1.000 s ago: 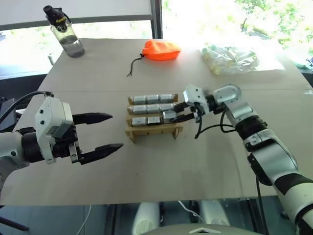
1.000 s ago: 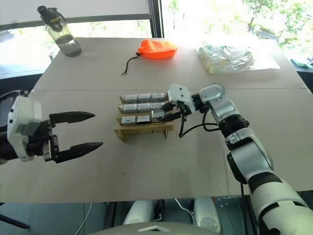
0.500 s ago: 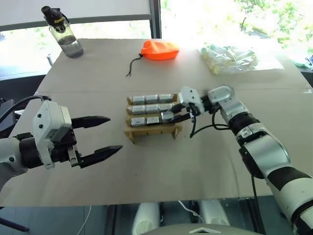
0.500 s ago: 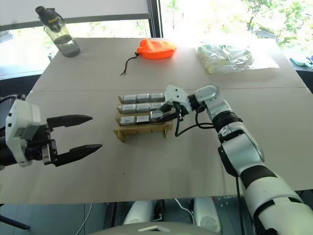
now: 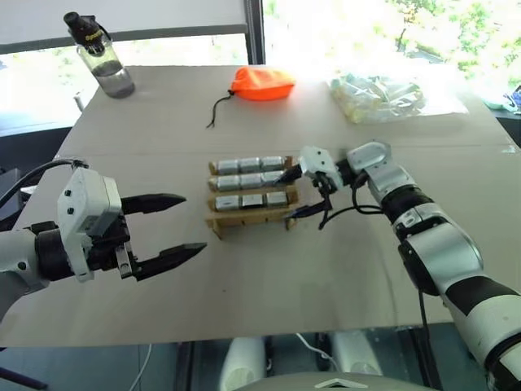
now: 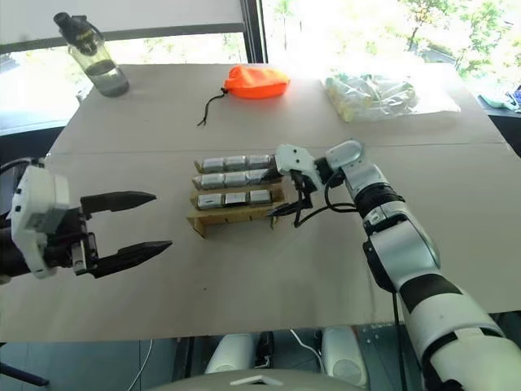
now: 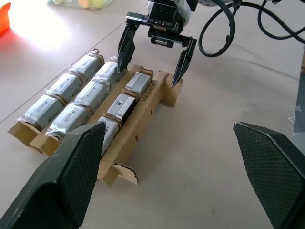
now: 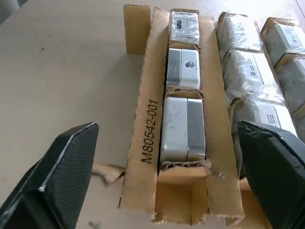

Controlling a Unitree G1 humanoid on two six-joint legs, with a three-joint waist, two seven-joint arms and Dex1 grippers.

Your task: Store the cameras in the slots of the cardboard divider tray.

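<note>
I read the step in hand as the release after an insertion. My right gripper [image 5: 295, 194] stands with its two black fingers spread wide and nothing between them, at the tray's 3 o'clock end. One finger lies by the middle row and the other just outside the near wall.

The cardboard divider tray [image 5: 252, 217] sits at mid-table. All nine of its slots, three rows of three, look filled with cameras [image 5: 252, 181]. The two far rows carry wrapped units; the near row carries two bare silvery ones and, at its left end, a wrapped one. The nearest camera [image 8: 183, 125] lies seated in the end slot directly ahead of my right gripper, low between the cardboard walls.

I find no loose camera on the tabletop [image 5: 342, 269], so I judge the storing complete or nearly so. The next move, as I judge it, calls for backing the right gripper straight off toward 3 o'clock. The spread fingers must clear the cardboard without dragging the light tray.

Pose: my right forearm reaches in from 4 o'clock, wrist bent so the gripper points toward 9 o'clock and slightly downward. My left gripper [image 5: 165, 229] hovers above the table at the tray's 8 o'clock, well apart from it. Its fingers are spread, it holds nothing, and it points toward the tray.
</note>
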